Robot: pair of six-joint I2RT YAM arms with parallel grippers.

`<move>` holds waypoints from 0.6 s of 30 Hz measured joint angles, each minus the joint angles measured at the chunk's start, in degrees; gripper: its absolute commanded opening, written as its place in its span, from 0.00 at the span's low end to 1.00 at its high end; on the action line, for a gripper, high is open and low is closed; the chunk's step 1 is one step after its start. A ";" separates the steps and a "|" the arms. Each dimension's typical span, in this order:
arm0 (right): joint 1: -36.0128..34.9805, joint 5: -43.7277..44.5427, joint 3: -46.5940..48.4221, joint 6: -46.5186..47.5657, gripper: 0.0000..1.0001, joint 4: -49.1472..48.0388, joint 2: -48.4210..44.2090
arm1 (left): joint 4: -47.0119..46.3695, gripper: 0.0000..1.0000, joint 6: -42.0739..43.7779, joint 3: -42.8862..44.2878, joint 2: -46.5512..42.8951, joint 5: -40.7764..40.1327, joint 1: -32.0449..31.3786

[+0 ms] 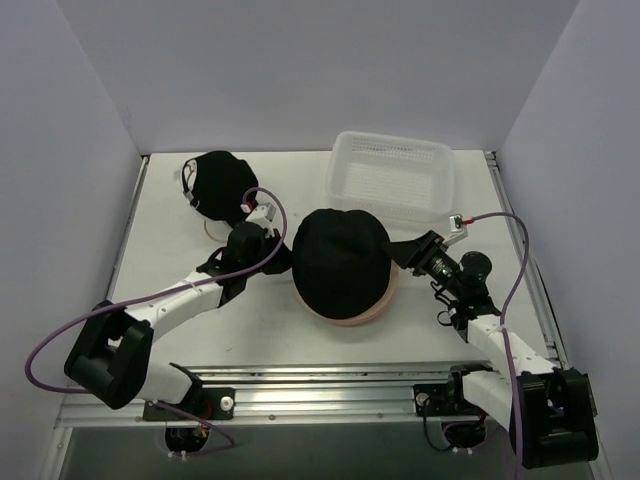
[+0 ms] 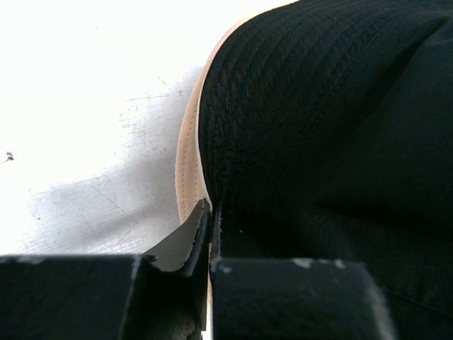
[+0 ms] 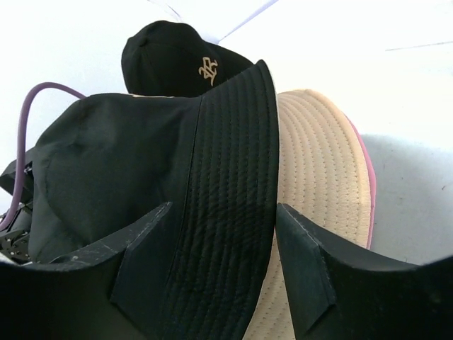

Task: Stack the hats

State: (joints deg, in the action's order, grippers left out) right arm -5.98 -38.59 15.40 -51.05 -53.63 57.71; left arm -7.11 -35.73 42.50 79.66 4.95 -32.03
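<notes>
Item count: four hats seen, one basket, two arms.
Hats: three brimmed hats in one pile, namely one black bucket hat [image 1: 340,260], one tan bucket hat [image 3: 318,156] and one pink hat [image 3: 369,191], of which only a brim edge shows. There is also one black cap [image 1: 222,180] bearing one gold emblem. Whether a further item lies beneath that cap cannot be determined. Baskets: one white mesh basket [image 1: 446,180]. Arms: two, the left arm [image 1: 180,300] and the right arm [image 1: 500,345]. Each carries one gripper of two fingers: left gripper [image 2: 210,212], right gripper [image 3: 223,207].
</notes>
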 measured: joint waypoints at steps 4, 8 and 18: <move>0.35 -1.01 -0.02 0.02 0.49 -0.37 -0.11 | 0.00 0.02 0.00 0.00 0.20 -0.04 0.00; 0.39 -1.88 -0.39 -0.20 0.43 -1.51 -0.04 | -0.42 0.02 0.00 0.02 1.55 0.00 -0.02; 0.81 -2.86 -1.79 -1.29 0.26 -4.35 1.84 | -1.66 0.02 -0.02 0.02 3.13 0.02 -0.02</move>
State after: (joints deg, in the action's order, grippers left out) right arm -5.17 -41.45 13.61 -52.34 -57.98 59.55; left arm -8.78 -35.75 42.52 82.78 4.97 -32.05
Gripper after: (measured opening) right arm 0.274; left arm 0.051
